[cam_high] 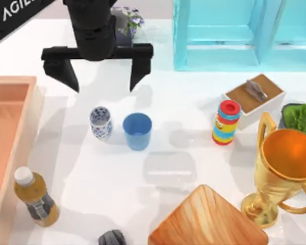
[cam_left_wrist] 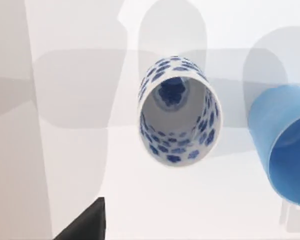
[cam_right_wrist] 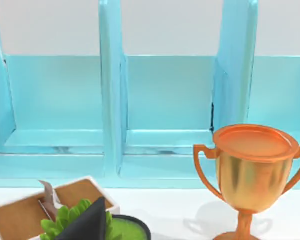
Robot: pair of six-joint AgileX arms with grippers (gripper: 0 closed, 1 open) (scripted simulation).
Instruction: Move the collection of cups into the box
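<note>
Black left gripper (cam_high: pixel 99 81), fingers spread, hovers above floral cup (cam_high: pixel 100 122) beside blue cup (cam_high: pixel 137 130).

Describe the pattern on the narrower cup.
White with blue flowers, inside and out; the cup shows best in the left wrist view.
</note>
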